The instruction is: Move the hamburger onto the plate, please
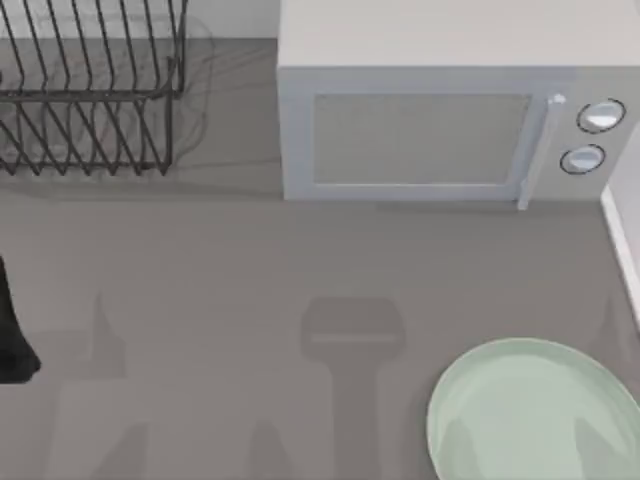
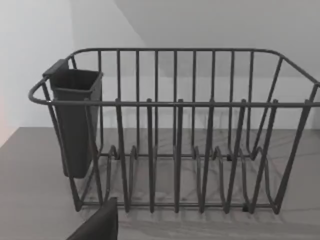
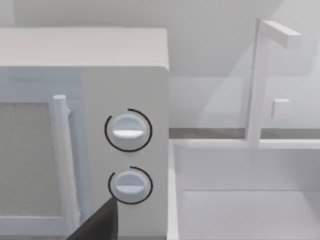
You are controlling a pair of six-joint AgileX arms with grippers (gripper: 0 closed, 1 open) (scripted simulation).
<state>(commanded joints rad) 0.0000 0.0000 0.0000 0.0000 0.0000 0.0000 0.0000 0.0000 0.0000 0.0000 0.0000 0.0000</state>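
The plate (image 1: 530, 415), a large pale mint-green dish, lies on the grey table at the front right, partly cut off by the top view's lower edge. The hamburger is out of view. My left arm (image 1: 12, 335) is a dark shape parked at the table's far left edge. A dark part of my left gripper (image 2: 97, 225) pokes into the left wrist view, facing the dish rack. A dark part of my right gripper (image 3: 97, 225) juts into the right wrist view in front of the microwave's knobs.
A white microwave (image 1: 440, 110) with its door shut and two knobs (image 1: 598, 116) stands at the back centre-right. A dark wire dish rack (image 1: 90, 90) with a cutlery cup (image 2: 75, 120) stands at the back left. A white sink (image 3: 245, 195) with a tap adjoins the microwave on the right.
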